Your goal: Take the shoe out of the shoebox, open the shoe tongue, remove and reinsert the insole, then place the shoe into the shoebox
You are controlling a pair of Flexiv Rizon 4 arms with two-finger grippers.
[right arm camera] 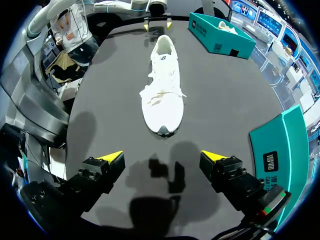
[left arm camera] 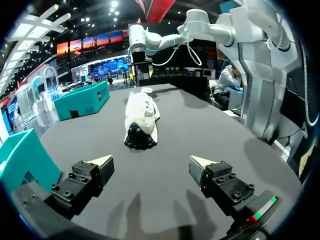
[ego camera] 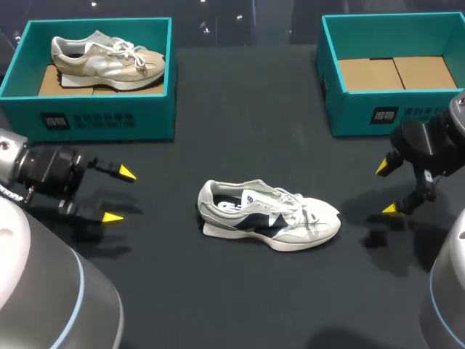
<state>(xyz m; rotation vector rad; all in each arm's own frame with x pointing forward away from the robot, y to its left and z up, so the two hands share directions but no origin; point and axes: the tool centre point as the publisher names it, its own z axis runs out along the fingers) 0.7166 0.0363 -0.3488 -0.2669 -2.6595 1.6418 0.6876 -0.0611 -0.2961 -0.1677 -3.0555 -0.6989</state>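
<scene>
White shoe (ego camera: pixel 269 217) lies between left gripper (ego camera: pixel 116 195) and right gripper (ego camera: pixel 386 187), both wide open, empty; label (ego camera: pixel 385 114) on right shoebox (ego camera: pixel 345 118) seems unreadable.

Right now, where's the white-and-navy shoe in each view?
Head view: shoe mid-table, toe pointing to the view's right.
Left wrist view: shoe ahead of the left pincer, heel nearest it.
Right wrist view: shoe ahead of the right pincer, toe nearest it.
Shared landmark: teal shoebox holding the beige shoe, in all three views.
</scene>
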